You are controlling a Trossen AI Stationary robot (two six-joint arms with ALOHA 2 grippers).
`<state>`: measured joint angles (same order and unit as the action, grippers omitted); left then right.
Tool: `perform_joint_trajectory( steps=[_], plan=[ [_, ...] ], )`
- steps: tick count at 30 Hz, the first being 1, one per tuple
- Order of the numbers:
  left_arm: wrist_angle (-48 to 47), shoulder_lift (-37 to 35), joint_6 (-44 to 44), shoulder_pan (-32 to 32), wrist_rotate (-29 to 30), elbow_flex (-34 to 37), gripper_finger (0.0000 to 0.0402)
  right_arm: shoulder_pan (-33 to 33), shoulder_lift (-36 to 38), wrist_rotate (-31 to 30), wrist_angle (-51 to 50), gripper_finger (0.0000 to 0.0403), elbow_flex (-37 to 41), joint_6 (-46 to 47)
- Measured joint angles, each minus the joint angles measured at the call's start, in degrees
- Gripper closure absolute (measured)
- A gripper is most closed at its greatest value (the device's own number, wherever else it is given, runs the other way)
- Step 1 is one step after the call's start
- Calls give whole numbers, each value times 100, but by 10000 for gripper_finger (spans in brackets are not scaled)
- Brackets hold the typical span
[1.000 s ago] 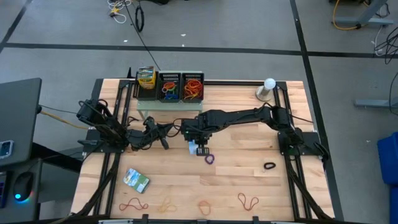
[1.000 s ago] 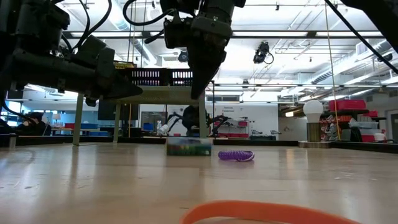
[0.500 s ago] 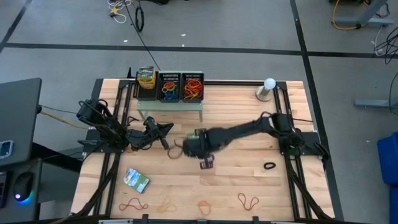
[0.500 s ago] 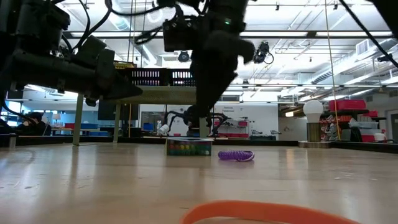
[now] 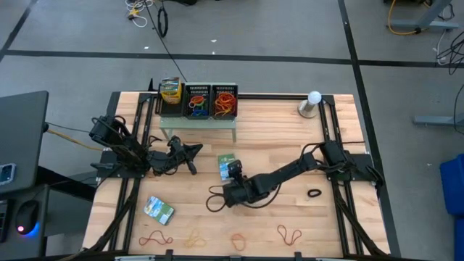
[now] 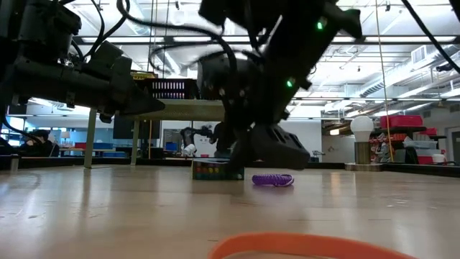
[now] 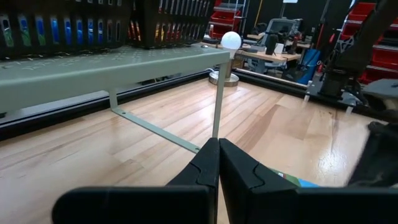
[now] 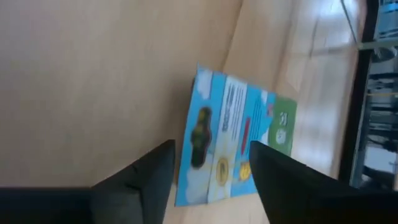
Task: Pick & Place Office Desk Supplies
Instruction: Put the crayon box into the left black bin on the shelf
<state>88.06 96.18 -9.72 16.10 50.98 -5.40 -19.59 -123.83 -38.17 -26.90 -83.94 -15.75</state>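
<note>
Near the bench [image 5: 290, 145] middle, right gripper [image 8: 211, 165] hangs low with fingers [image 8: 152, 171] spread over a flat packet [image 5: 226, 163] lying loose, while left gripper [image 7: 217, 163] waits beside the shelf [image 5: 197, 122], fingers pressed together.

Both arms over the table, right one reaching low toward the middle.
Right arm is stretching from its base at the right edge across to the table's centre, wrist dropping close to the surface; the right gripper [image 8: 208, 165] is pointing downward with its two dark fingers [image 8: 146, 177] standing apart, the flat packet lying between them. Left arm is sitting folded near its base at the left edge, the left gripper [image 7: 217, 163] pointing toward the centre, fingers pressing together.
</note>
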Motion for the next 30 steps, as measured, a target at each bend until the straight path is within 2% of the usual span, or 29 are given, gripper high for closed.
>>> perform_joint_trajectory(
  steps=[8, 16, 19, 25, 30],
  plan=[
    [1, 0, 0, 0, 0, 1, 391, 80, 6, -40, 190, 266, 277, 1],
    [1, 0, 7, 0, 0, 0, 391, 61, 6, -66, 256, 389, 193, 71],
    [4, 0, 13, 0, 0, 1, 391, 67, 6, 125, 50, 390, -56, 248],
    [1, 2, 29, 0, -1, -1, 391, 200, 253, 999, -421, 397, -559, 680],
    [1, 2, 31, 2, -11, -12, 391, 517, 557, 2722, -649, 393, -766, 1460]
  ],
)
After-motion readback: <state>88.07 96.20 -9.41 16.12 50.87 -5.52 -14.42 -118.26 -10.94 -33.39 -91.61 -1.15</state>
